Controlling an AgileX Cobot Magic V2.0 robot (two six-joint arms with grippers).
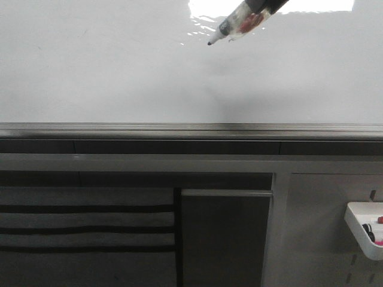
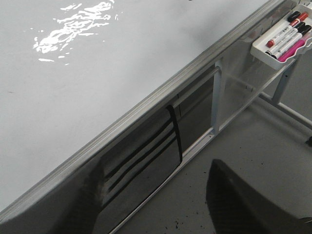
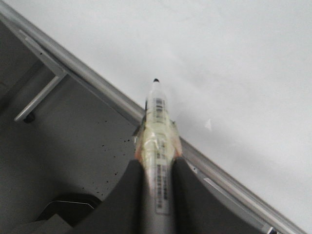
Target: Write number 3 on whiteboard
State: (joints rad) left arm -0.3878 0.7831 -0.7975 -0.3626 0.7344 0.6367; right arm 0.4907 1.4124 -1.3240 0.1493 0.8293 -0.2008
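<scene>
Right claw (image 3: pixel 157 170) clamped on a marker (image 3: pixel 158 122), tip poised over the blank whiteboard (image 1: pixel 108 72); contact cannot be told. No digit 3 visible. Left claw open.

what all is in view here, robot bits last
whiteboard: one, glossy white, silver-grey frame, blank, upper front view
marker: one, black tip, clear-wrapped barrel, held over the board
white tray: one, on the grey panel, below the board to the right
tray markers: several, red, black and pink caps, in the tray
dark slatted panel: one, lower left under the board
right gripper: dark fingers shut on the marker
left gripper: dark fingers open
</scene>
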